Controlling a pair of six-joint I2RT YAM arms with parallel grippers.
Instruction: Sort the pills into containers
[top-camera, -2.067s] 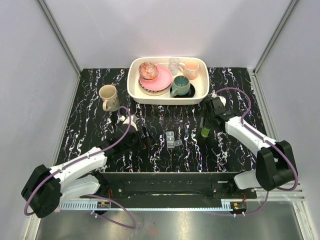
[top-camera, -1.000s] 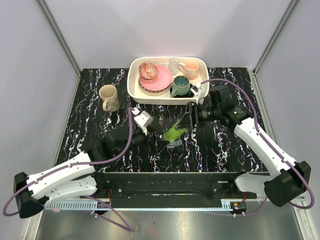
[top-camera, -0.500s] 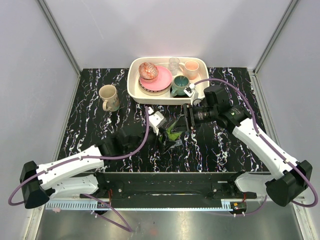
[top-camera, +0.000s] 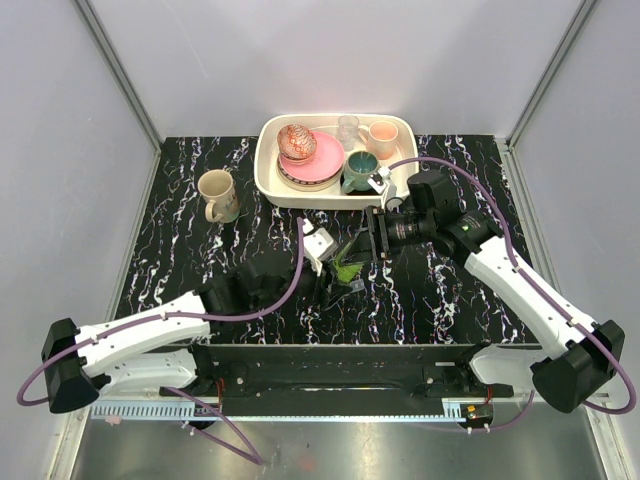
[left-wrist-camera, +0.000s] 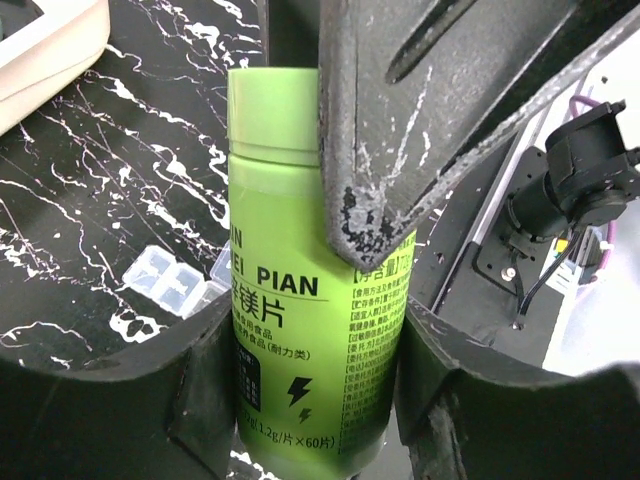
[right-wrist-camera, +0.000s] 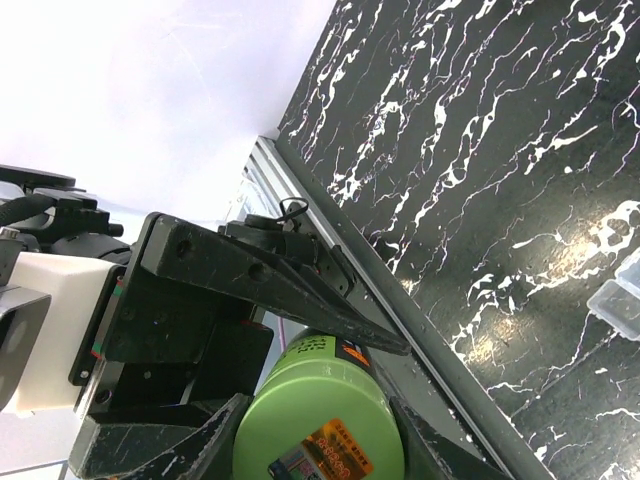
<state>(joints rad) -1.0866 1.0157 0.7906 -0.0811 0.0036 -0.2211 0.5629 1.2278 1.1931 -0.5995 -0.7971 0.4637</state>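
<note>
A green bottle (top-camera: 346, 268) hangs tilted over the middle of the table. My right gripper (top-camera: 360, 248) is shut on it from the right, at the cap end. My left gripper (top-camera: 333, 278) comes in from the left, and its jaws press the lower body of the bottle (left-wrist-camera: 300, 250) on both sides. In the right wrist view the bottle's flat end (right-wrist-camera: 320, 430) with an orange sticker fills my right gripper (right-wrist-camera: 318, 405). The containers (left-wrist-camera: 175, 285), a strip of clear square compartments, lie on the table just under the bottle. No pills show.
A white tub (top-camera: 268, 185) holding plates, a glass and mugs stands at the back centre. A beige mug (top-camera: 217, 195) sits at the back left. The black table rail (right-wrist-camera: 420, 330) runs along the near edge.
My left arm has swung right to the bottle and its jaws have closed in round it. My right arm carried the bottle from the right to the centre, then held still.
</note>
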